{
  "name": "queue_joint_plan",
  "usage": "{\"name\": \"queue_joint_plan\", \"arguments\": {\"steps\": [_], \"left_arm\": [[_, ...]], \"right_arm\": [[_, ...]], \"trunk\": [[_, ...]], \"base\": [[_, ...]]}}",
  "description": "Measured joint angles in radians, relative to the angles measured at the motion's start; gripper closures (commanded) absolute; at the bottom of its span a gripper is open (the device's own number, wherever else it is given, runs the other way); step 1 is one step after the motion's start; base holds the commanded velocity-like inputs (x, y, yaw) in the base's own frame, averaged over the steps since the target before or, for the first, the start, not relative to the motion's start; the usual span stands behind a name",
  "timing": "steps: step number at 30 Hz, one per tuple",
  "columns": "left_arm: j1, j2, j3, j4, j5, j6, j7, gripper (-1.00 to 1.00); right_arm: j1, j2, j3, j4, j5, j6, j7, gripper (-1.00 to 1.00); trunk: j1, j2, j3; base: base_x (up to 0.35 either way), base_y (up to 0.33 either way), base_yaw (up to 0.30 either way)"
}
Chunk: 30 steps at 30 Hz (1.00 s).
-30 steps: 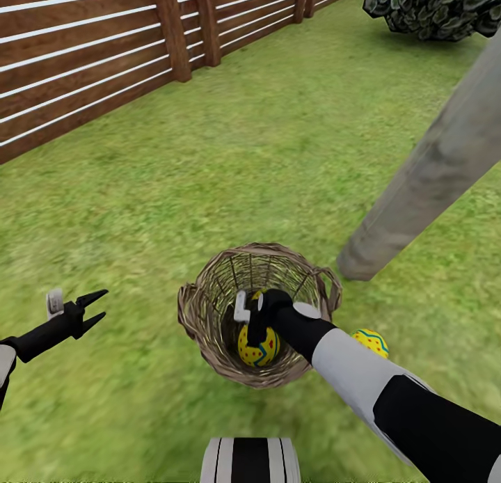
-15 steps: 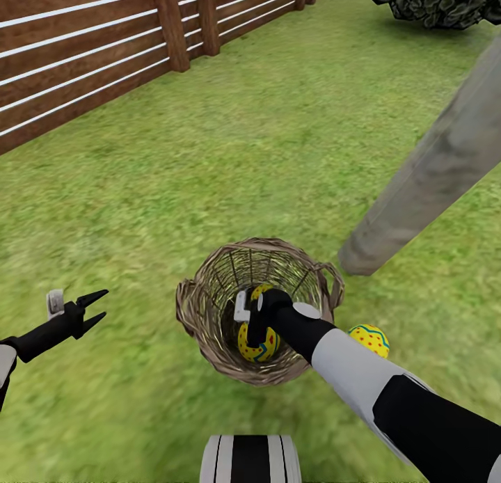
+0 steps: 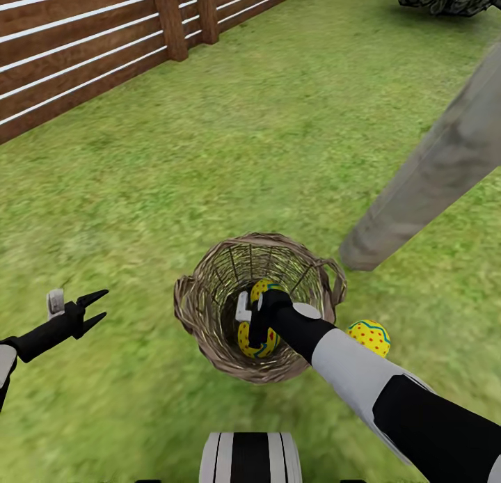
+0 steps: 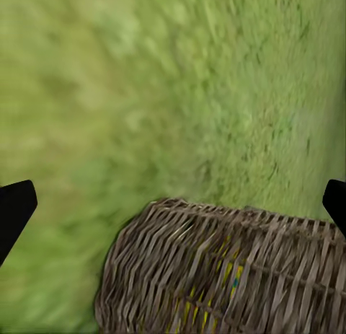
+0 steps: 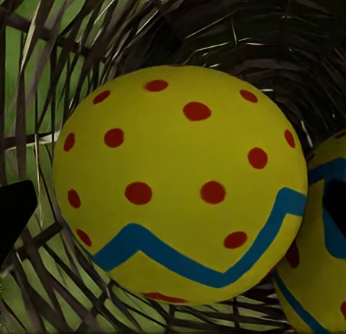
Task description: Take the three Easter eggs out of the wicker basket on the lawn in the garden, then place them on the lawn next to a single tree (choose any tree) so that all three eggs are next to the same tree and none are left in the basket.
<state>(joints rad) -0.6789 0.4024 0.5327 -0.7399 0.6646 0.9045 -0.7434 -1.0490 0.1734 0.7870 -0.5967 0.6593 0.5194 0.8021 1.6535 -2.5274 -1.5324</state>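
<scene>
Eggs first: we count two inside the basket point(image 3: 259, 307) and one egg point(image 3: 369, 336) lying on the lawn point(image 3: 278, 142) just beside the basket, at about four o'clock from it and near the foot of the tree trunk point(image 3: 424, 184), which rises toward one o'clock. Our right claw point(image 3: 254, 330) reaches down into the basket, over the nearer egg point(image 3: 259, 344); the other egg point(image 3: 263, 288) sits behind it at twelve o'clock. In the right wrist view that nearer egg point(image 5: 180, 186) looms between the dark fingertips point(image 5: 14, 211), which stand apart on either side of it, not pressing it, so we read this claw as open; the second egg point(image 5: 324, 269) touches it. Our left claw point(image 3: 94, 309) hovers over grass at nine o'clock from the basket, well apart, its fingers spread. The left wrist view shows the woven basket wall point(image 4: 231, 269). A slatted fence point(image 3: 83, 58) runs along at eleven o'clock.
</scene>
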Motion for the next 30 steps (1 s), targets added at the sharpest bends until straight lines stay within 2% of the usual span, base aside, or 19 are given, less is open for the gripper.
{"name": "queue_joint_plan", "arguments": {"steps": [2, 7, 10, 20, 30], "left_arm": [[0.0, 0.001, 0.0, 0.0, -0.001, 0.0, 0.0, -1.0], [0.005, -0.008, -0.004, 0.005, 0.0, 0.0, 0.0, -1.0], [0.013, -0.025, -0.004, 0.022, -0.001, -0.001, 0.0, -1.0], [0.014, -0.027, -0.004, 0.036, 0.0, -0.001, 0.0, -1.0], [0.014, -0.029, -0.004, 0.035, 0.0, -0.001, -0.003, -1.0]], "right_arm": [[0.0, 0.0, 0.0, 0.001, 0.0, 0.001, 0.0, -1.0], [-0.003, -0.003, 0.003, 0.02, -0.001, 0.003, 0.0, -1.0], [-0.003, -0.002, 0.003, 0.035, 0.0, -0.001, -0.001, -1.0], [-0.003, -0.003, -0.002, 0.033, -0.002, 0.005, -0.006, -1.0], [-0.003, -0.003, -0.005, 0.029, -0.003, 0.005, -0.008, -1.0]], "trunk": [[0.001, 0.0, -0.008], [0.001, 0.0, -0.008], [0.001, -0.001, -0.008], [0.001, 0.0, -0.005], [0.002, -0.001, -0.013]], "base": [[0.0, 0.0, 0.0], [0.0, 0.0, 0.0], [0.0, 0.0, 0.0], [0.0, 0.0, -0.058], [0.0, 0.0, -0.001]]}}
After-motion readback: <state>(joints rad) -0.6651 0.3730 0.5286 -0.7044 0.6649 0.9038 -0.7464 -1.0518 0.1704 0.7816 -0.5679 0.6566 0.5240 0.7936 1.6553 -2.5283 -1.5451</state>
